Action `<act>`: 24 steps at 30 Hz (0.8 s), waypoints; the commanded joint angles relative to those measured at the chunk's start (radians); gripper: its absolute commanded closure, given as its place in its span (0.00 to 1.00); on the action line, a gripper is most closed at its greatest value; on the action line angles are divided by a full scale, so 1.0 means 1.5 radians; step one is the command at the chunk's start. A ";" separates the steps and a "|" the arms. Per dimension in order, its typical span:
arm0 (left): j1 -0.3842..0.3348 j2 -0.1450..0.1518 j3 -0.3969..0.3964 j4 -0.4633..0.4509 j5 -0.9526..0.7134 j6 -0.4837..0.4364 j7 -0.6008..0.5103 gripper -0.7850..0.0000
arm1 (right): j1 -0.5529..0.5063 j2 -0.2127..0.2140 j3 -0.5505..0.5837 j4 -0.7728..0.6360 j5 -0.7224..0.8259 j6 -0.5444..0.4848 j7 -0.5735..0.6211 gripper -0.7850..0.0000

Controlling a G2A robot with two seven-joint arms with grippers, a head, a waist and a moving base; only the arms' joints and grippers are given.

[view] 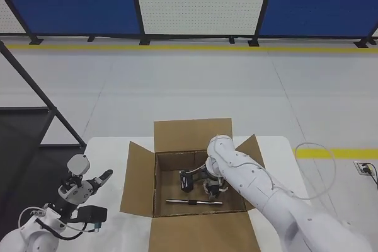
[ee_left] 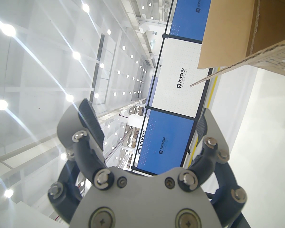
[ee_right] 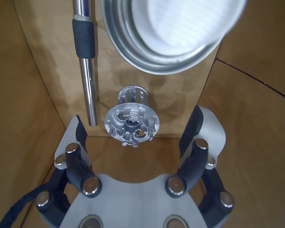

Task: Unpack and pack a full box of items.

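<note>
Hub (ee_right: 131, 124) beneath spread right hand (ee_right: 137, 115)

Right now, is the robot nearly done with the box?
Probably early. Done: the box flaps are open. In hand: nothing; the right gripper hangs open near a small metal part inside, the left gripper is open beside the box. Left: the part, rod and tin lie inside.

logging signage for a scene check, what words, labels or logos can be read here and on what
blue wall panels: white logo and brand word, left unquoted.
white wall panel: same mark in dark print; small line beneath too small to read.
label on the cardboard box flap: too blurred to read.
</note>
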 commanded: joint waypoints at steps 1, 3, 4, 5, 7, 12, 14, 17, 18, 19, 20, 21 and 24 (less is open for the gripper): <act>0.000 0.000 0.000 0.000 0.000 0.000 0.000 0.00 | -0.001 -0.005 0.000 0.007 0.000 0.000 0.000 0.09; 0.000 0.000 0.000 0.000 0.000 0.000 0.000 0.00 | -0.002 -0.009 0.000 0.011 0.002 0.000 0.000 0.24; 0.000 0.000 0.000 0.000 0.000 0.000 0.000 0.00 | -0.002 -0.011 0.000 0.013 0.002 0.000 0.000 0.44; 0.000 0.000 0.000 0.000 0.000 0.000 0.000 0.00 | -0.002 -0.012 0.000 0.015 0.002 0.000 0.000 0.53; 0.000 0.000 0.000 0.000 0.000 0.000 0.000 0.00 | -0.003 -0.014 0.000 0.020 0.003 0.000 0.000 0.60; 0.000 0.000 0.000 0.000 0.000 0.000 0.000 0.00 | -0.001 -0.019 0.000 0.027 0.002 0.000 0.000 0.85; 0.000 0.000 0.000 0.000 0.000 0.000 0.000 0.00 | 0.002 -0.020 0.000 0.027 0.006 0.000 0.000 1.00; 0.000 0.000 0.000 0.000 0.000 0.000 0.000 0.00 | 0.008 -0.019 0.000 0.024 0.007 0.000 0.000 1.00; 0.000 0.000 0.000 0.000 0.000 0.000 0.000 0.00 | 0.014 -0.018 0.000 0.022 0.006 0.000 0.000 1.00; 0.000 0.000 0.000 0.000 0.000 0.000 0.000 0.00 | 0.017 -0.017 0.000 0.020 0.006 0.000 0.000 1.00; 0.000 0.000 0.000 0.000 0.000 0.000 0.000 0.00 | 0.021 -0.016 0.000 0.019 0.006 0.000 0.000 1.00; 0.000 0.000 0.000 0.000 0.000 0.000 0.000 0.00 | 0.026 -0.015 0.000 0.018 0.006 0.000 0.000 1.00; 0.000 0.000 0.000 0.000 0.000 0.000 0.000 0.00 | 0.042 -0.010 0.000 0.010 0.007 0.000 0.000 1.00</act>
